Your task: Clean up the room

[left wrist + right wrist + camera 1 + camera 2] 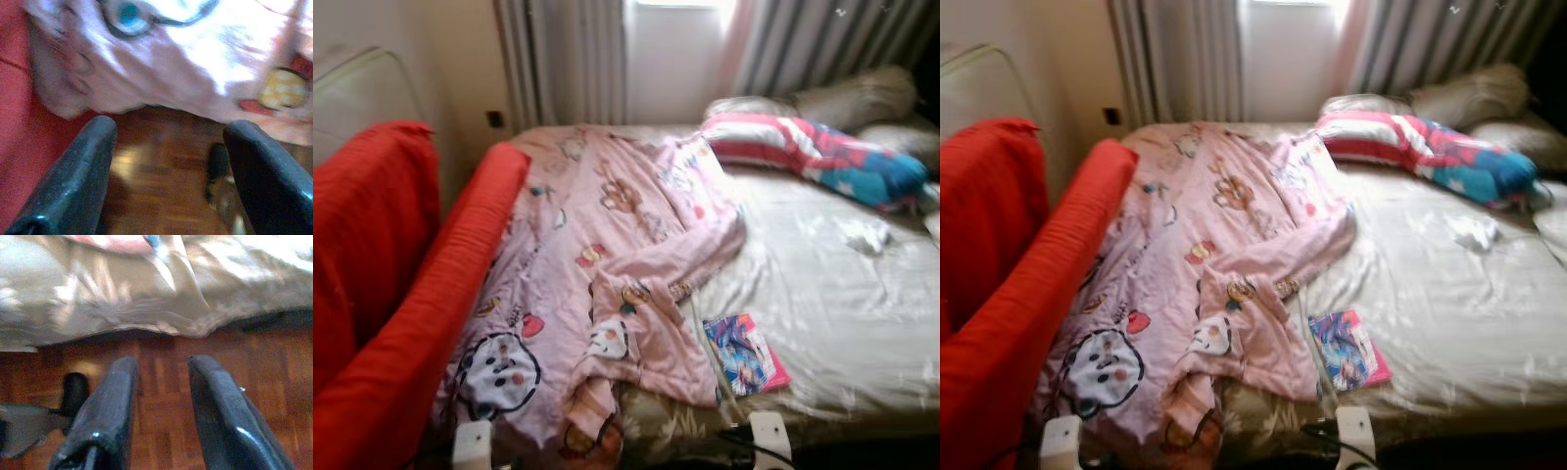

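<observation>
A pink cartoon-print blanket (607, 255) lies rumpled over the left half of the bed and hangs off its near edge. A colourful book (744, 352) rests on the beige sheet (832, 294) near the bed's front edge. A striped pink and blue pillow (813, 152) lies at the head, with a small white crumpled item (867, 235) in front of it. My left gripper (171, 125) hangs open above the wood floor (161, 196), just before the blanket's hanging edge (186, 63). My right gripper (164, 361) is open and empty over the parquet, facing the sheet's overhang (146, 303).
A red sofa (401, 294) stands tight against the bed's left side. Beige pillows (852, 98) and grey curtains (568, 59) are at the back by the window. A dark part of my base stands on the floor by the bed's foot.
</observation>
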Controlling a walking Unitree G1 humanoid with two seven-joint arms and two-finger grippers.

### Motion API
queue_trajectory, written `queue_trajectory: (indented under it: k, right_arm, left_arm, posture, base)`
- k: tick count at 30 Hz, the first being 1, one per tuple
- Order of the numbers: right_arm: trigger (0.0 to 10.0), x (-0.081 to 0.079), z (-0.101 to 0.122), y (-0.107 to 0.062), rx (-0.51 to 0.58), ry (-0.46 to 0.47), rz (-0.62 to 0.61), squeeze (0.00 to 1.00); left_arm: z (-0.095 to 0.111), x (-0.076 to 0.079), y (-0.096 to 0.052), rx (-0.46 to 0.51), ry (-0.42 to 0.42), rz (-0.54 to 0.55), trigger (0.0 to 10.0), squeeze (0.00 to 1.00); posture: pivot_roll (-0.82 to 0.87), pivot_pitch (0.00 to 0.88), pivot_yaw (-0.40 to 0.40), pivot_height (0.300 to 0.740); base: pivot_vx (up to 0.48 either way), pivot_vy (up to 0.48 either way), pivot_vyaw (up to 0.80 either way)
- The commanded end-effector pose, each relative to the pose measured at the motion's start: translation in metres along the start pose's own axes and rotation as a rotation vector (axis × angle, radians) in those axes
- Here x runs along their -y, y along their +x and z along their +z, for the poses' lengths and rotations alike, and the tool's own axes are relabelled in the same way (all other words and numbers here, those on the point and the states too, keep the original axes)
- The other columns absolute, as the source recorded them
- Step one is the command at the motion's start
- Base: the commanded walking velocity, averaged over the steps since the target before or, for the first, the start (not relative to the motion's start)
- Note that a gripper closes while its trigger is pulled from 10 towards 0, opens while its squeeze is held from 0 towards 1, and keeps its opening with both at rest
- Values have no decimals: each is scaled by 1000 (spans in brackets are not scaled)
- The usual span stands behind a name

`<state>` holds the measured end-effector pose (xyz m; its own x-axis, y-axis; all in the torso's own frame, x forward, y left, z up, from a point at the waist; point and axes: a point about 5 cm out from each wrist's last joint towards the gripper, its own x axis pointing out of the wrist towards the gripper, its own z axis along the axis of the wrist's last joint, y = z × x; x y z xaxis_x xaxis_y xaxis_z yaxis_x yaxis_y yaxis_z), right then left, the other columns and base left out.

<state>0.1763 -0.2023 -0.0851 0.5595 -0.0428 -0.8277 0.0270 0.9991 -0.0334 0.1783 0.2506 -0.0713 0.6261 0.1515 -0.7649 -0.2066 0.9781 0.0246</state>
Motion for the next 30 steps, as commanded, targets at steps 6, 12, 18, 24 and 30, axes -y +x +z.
queue_trajectory:
  k: [6,12,18,24,30]
  right_arm:
    - [10000,-5,-3,0,-5,2,14,0]
    - [10000,-6,-3,0,-6,3,15,0]
    - [10000,-6,-3,0,-6,6,16,0]
    - [10000,-6,-3,0,-5,9,15,0]
    - [10000,-6,-3,0,-5,10,15,0]
  left_arm:
    - [-18,4,-4,-34,24,5,10000,0]
    - [-20,36,-1,-38,33,-29,10000,0]
    - [-7,51,4,-20,42,-38,10000,0]
    - [-1,60,6,-14,49,-41,10000,0]
    - [-2,45,5,-14,44,-26,10000,0]
  posture:
    - [78,5,-6,740]
    - [82,5,-5,740]
    - [83,7,-3,740]
    - [83,9,-1,740]
    - [84,8,-1,740]
  base:
    - [0,-469,0]
    - [0,-471,0]
    - [0,-471,0]
    - [0,-471,0]
    - [0,-470,0]
